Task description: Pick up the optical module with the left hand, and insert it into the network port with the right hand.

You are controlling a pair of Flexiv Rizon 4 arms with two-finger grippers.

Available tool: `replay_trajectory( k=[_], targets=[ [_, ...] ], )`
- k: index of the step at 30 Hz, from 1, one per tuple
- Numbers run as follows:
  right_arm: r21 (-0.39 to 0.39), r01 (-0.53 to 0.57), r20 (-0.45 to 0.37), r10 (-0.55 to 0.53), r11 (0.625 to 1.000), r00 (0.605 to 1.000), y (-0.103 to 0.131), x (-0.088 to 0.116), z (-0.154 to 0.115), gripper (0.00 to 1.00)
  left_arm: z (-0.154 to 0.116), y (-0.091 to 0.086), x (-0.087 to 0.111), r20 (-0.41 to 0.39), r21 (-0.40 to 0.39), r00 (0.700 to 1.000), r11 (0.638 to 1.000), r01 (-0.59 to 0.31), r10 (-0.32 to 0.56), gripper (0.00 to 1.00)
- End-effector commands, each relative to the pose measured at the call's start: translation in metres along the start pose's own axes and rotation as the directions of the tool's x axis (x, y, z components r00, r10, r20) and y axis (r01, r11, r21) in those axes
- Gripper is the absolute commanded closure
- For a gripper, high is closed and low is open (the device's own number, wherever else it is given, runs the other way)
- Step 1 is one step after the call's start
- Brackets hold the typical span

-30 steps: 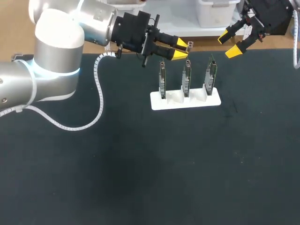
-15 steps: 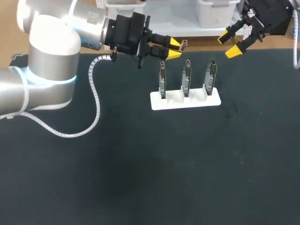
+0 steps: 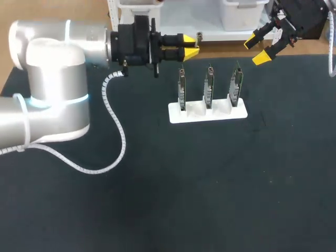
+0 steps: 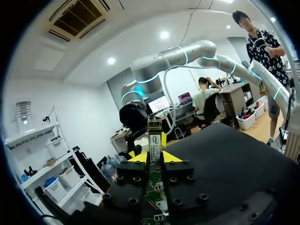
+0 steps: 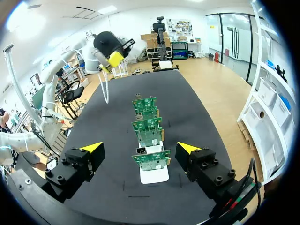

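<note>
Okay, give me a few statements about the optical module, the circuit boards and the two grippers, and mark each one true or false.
1. The left gripper is shut on the small silver optical module. True.
2. The white slotted holder carries two green circuit boards. False: three boards stand upright in it, in a row.
3. The right gripper is shut on one of the boards. False: its fingers are open and empty, apart from the boards.
4. The module is clear of all the boards, not plugged into any of them. True.
</note>
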State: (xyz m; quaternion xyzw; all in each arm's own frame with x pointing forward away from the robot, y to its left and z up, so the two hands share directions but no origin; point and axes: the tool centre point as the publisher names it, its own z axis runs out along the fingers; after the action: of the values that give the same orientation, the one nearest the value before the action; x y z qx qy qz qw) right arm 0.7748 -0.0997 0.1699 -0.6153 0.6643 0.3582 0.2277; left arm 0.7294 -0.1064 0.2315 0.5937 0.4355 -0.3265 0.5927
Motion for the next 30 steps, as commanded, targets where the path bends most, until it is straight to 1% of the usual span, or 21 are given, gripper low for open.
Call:
replay_trajectory(
  k=[1, 12, 14, 16, 22, 24, 28, 30],
  targets=[
    [0.005, 0.001, 0.001, -0.001, 1.0, 1.0, 0.002, 0.0, 0.0, 0.0, 0.006, 0.004, 0.005, 0.028, -0.04, 1.0, 0.999, 0.005, -0.004, 1.0],
    [0.005, 0.001, 0.001, -0.001, 1.0, 1.0, 0.002, 0.0, 0.0, 0.0, 0.017, 0.009, 0.0, 0.011, 0.019, 1.0, 1.0, 0.009, -0.009, 1.0],
    [0.005, 0.001, 0.001, -0.001, 1.0, 1.0, 0.002, 0.0, 0.0, 0.0, 0.019, 0.011, 0.002, 0.029, 0.025, 0.999, 0.999, 0.028, -0.029, 1.0],
    [0.005, 0.001, 0.001, -0.001, 1.0, 1.0, 0.002, 0.0, 0.0, 0.0, 0.02, 0.013, 0.004, 0.07, 0.021, 0.996, 0.998, 0.054, -0.056, 1.0],
    [0.005, 0.001, 0.001, -0.001, 1.0, 1.0, 0.002, 0.0, 0.0, 0.0, 0.024, 0.019, 0.007, 0.067, 0.066, 0.993, 0.994, 0.091, -0.095, 1.0],
    [0.005, 0.001, 0.001, -0.001, 1.0, 1.0, 0.002, 0.0, 0.0, 0.0, 0.025, 0.021, 0.008, 0.091, 0.076, 0.989, 0.991, 0.109, -0.115, 1.0],
    [0.005, 0.001, 0.001, -0.001, 1.0, 1.0, 0.002, 0.0, 0.0, 0.0, 0.028, 0.024, 0.007, 0.087, 0.116, 0.987, 0.985, 0.125, -0.136, 1.0],
    [0.005, 0.001, 0.001, -0.001, 1.0, 1.0, 0.002, 0.0, 0.0, 0.0, 0.029, 0.024, 0.007, 0.079, 0.122, 0.987, 0.985, 0.126, -0.136, 1.0]
  ],
)
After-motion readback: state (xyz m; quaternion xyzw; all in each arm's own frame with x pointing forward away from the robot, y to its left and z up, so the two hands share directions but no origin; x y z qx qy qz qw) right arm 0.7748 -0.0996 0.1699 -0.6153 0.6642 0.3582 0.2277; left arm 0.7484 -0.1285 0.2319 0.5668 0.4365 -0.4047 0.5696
